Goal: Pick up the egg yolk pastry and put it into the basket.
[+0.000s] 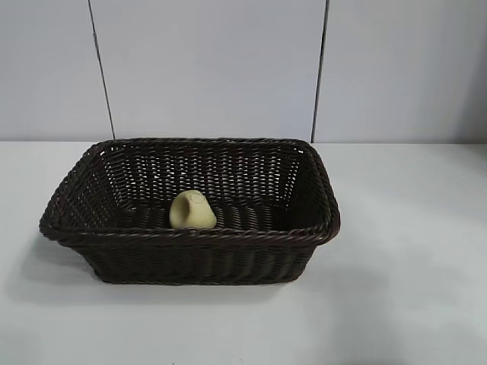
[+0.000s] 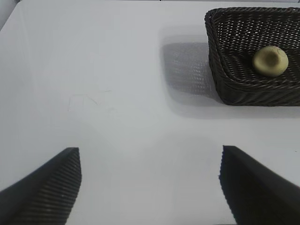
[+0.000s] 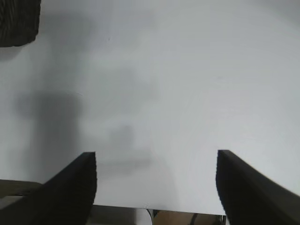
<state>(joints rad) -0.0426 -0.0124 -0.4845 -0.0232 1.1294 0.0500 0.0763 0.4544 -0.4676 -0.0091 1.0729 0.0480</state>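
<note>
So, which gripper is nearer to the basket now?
Cannot tell for sure. The left gripper sees the whole basket corner with the egg yolk pastry ahead; the right gripper sees only one corner, both open over bare table.

- Right gripper (image 3: 156, 187): two dark fingers (image 3: 75, 187) spread wide, nothing between them.
- Table (image 3: 178, 84): white, beneath the gripper.
- Basket (image 3: 18, 21): one dark woven corner at the frame's edge.

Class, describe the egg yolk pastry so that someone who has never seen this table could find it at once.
On the white table stands a dark brown wicker basket. Inside, against its near wall, lies the egg yolk pastry, a small pale-yellow puck, the only thing in the basket.
</note>
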